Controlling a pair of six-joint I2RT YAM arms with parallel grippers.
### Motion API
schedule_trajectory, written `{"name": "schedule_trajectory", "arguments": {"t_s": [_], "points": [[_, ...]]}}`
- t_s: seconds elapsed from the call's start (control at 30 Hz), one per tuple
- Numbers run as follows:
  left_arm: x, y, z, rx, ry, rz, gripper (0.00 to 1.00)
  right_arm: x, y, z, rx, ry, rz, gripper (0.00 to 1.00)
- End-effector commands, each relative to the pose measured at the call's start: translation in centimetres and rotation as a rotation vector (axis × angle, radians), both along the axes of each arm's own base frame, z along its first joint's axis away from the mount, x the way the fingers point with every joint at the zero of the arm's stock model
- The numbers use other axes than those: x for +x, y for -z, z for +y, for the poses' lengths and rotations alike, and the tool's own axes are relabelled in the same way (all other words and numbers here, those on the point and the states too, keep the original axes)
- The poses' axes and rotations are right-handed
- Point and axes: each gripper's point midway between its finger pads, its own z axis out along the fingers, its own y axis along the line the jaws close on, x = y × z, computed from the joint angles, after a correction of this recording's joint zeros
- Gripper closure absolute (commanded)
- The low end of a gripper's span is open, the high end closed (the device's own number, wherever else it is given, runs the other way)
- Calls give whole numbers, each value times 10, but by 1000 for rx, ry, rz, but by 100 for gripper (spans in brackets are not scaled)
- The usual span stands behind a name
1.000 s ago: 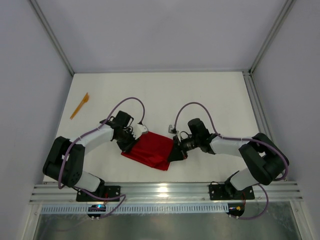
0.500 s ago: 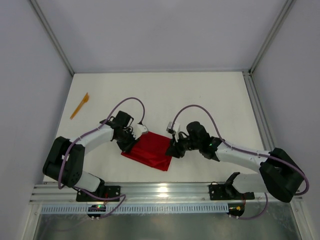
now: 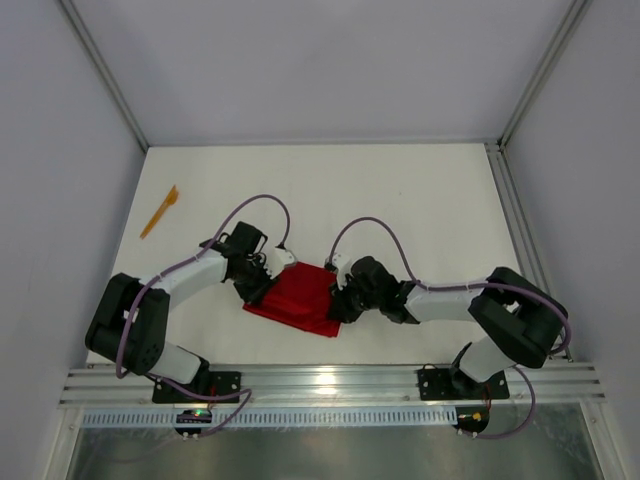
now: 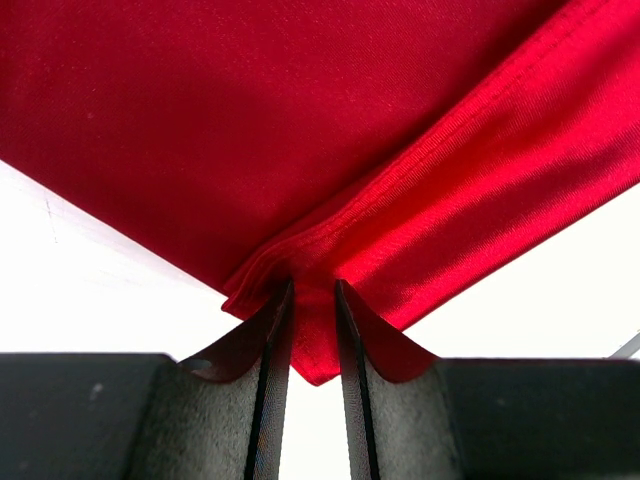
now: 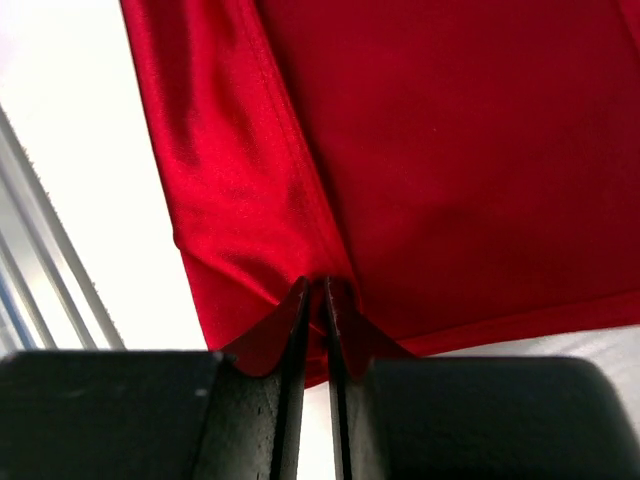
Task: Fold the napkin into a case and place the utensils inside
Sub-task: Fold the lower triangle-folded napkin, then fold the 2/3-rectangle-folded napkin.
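- The right gripper [image 5: 314, 292] had crept left onto the right edge of the napkin [image 3: 300, 298] since a second earlier, its elbow swinging out and back. The left arm had not budged.
- Its jaws were pressed nearly together, pinching a fold of red cloth.
- The left gripper [image 4: 312, 292] was part open over stacked layers at the opposite edge.
- The napkin lay folded flat on the table [image 3: 420, 200] between the arms. It looked light, limp and slick, probably best taken at hemmed edges, all layers pinched together.
- Farther off, one orange utensil [image 3: 160, 211] lay well apart at the left.
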Motion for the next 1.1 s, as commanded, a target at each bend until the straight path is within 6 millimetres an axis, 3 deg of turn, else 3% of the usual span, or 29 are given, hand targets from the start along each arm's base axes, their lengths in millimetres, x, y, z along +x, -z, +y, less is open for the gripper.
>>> {"name": "schedule_trajectory", "arguments": {"t_s": [0.0,0.17,0.33,0.4,0.6,0.7,0.77,0.93,1.07], "points": [[-6,20,7,36,16,18,74,11,6,-18,-67,99,-44,85],[-11,17,1,5,35,34,74,22,-9,-29,-99,112,-123,85],[-5,9,0,0,17,15,74,35,-45,-17,-113,62,-214,82],[-5,8,-1,-6,15,12,74,29,-50,-6,-102,22,-240,81],[-3,6,-3,-17,3,6,74,0,-66,58,146,-74,-188,80],[-3,7,-2,-11,-2,6,74,-4,-50,71,128,-96,-155,80],[-3,7,-1,-8,-8,4,74,-6,-35,69,103,-85,-120,82],[-1,5,0,-4,-19,-8,73,-9,6,39,-49,-18,-53,86],[3,-1,5,7,-29,-17,72,1,11,27,-61,47,-19,87]]}}
